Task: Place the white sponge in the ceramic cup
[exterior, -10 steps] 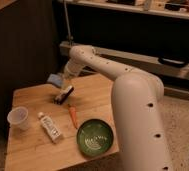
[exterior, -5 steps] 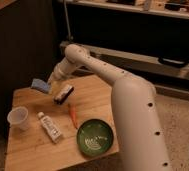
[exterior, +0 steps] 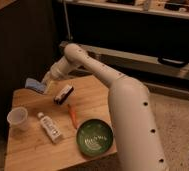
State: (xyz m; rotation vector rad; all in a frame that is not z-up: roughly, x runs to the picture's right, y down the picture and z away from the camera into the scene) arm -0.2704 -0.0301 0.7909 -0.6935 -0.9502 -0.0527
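Note:
My gripper (exterior: 42, 85) hangs over the far left part of the wooden table (exterior: 33, 150), shut on the white sponge (exterior: 34, 84), a pale blue pad held above the tabletop. The ceramic cup (exterior: 17, 119), whitish and tapered, stands upright near the table's left edge, below and to the left of the sponge. The white arm reaches in from the right foreground.
A dark flat bar with a light stripe (exterior: 63, 94) lies right of the gripper. A white labelled tube (exterior: 49, 126), an orange carrot-like piece (exterior: 73, 116) and a green bowl (exterior: 94, 137) sit toward the front. Dark shelving stands behind the table.
The gripper has carried the sponge steadily leftward, away from the dark bar and toward the cup's side of the table. Everything else stays put.

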